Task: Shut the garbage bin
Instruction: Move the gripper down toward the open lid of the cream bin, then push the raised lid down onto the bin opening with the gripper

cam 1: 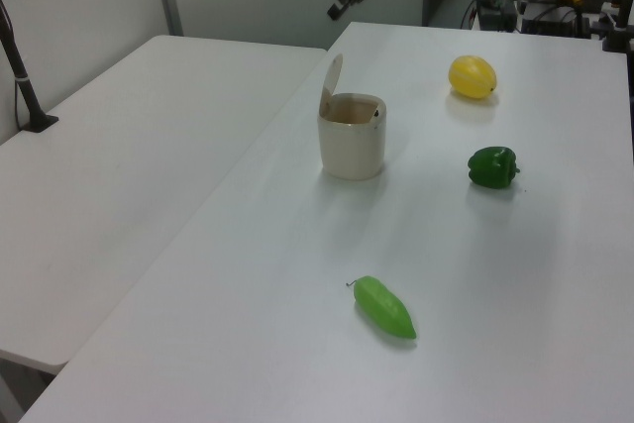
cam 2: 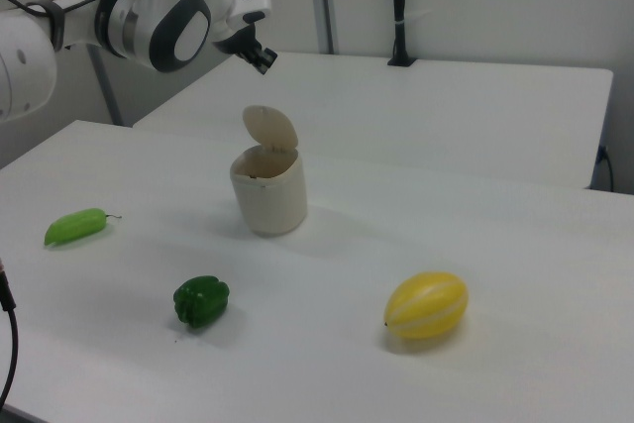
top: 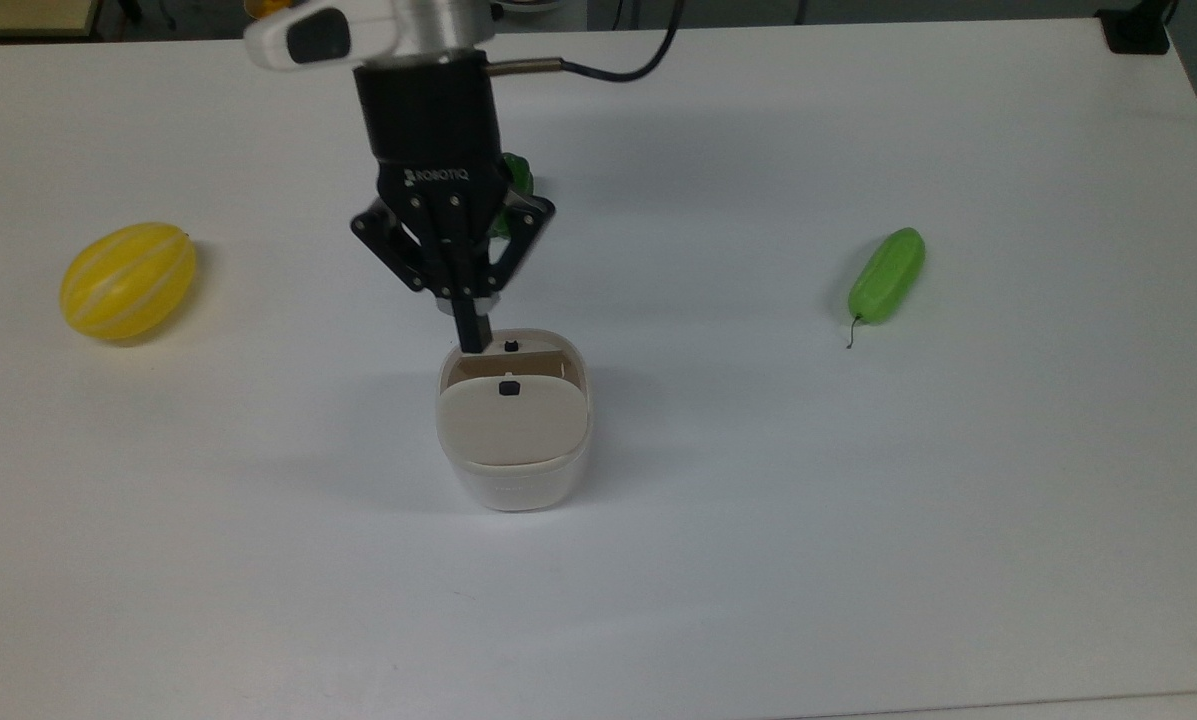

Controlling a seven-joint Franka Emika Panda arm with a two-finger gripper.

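White plastic garbage bin [top: 514,470] stood with its beige lid [top: 512,420] raised while the black two-finger gripper [top: 472,336], fingers pressed together, hung high above it.

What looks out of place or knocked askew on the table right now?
Nothing stands out. The garbage bin stands upright with its lid raised, as expected before closing. The green pepper, yellow melon and light green vegetable lie apart on the table, with nothing spilled or damaged.
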